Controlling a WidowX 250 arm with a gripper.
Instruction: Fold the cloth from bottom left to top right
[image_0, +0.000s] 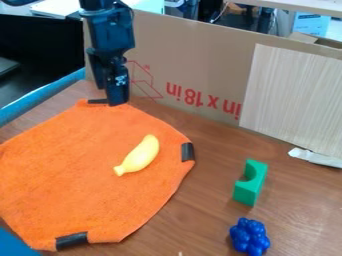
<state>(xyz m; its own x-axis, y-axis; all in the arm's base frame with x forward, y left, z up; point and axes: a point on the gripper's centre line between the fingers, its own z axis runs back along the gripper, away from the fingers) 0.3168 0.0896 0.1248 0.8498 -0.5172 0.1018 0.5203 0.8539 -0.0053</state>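
Orange cloth (73, 175) is lying spread across the table (194, 215), gripper (116, 102) hanging by its far corner, clenched or released I can't tell, and that toy banana (141, 154) on top is risking a lumpy fold by pinning fabric.

Orange cloth (87, 185) spread flat on wooden counter (204, 210), yellow banana (140, 156) lay on it, black gripper (117, 97) hung at its top edge.

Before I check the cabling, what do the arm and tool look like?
Arm: black, chunky stacked segments; what looks like a thin dark cable curves near its upper visible part. Tool: also black, narrow. Small white marking just above it.
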